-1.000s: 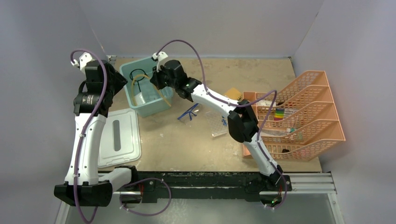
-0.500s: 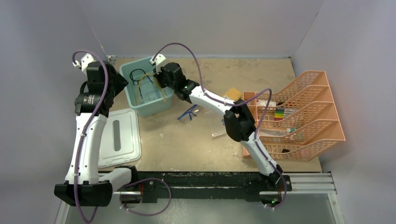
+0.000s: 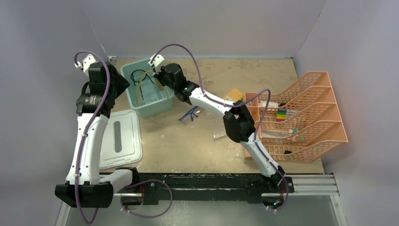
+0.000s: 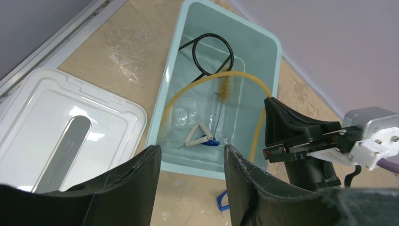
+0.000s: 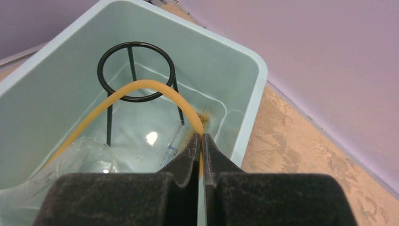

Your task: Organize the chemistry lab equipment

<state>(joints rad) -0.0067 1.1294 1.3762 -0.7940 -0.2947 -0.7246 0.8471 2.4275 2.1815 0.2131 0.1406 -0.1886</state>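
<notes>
Risk first: the amber tubing (image 5: 141, 87) is arching up like a spring out of the teal tub (image 5: 254, 66). Only one spot partway along is being pinched, right at the tips of the right gripper (image 5: 202, 141). If that thin pinch slips or lets go high, I'd guess the tubing is going to whip back and flop over the rim. The arch is also passing just over the black wire ring tripod (image 5: 109, 122), so pushing down carelessly could hook the ring and tip it onto the small beaker (image 5: 82, 157) lying beside it. The far end of the tubing is dipping into the tub at lower left of the right wrist view; I can't tell if it is resting on the floor.

Pose: the right arm is stretching far across to the upper left of the overhead view, wrist angling down over the tub's right rim, fingers pressed together on the tubing. The left gripper (image 4: 190, 155) is hanging above the tub's near-left side, fingers spread, gripping nothing, looking down past the white lid (image 4: 70, 122). The wire triangle (image 4: 197, 136) is sitting inside the tub too.
</notes>
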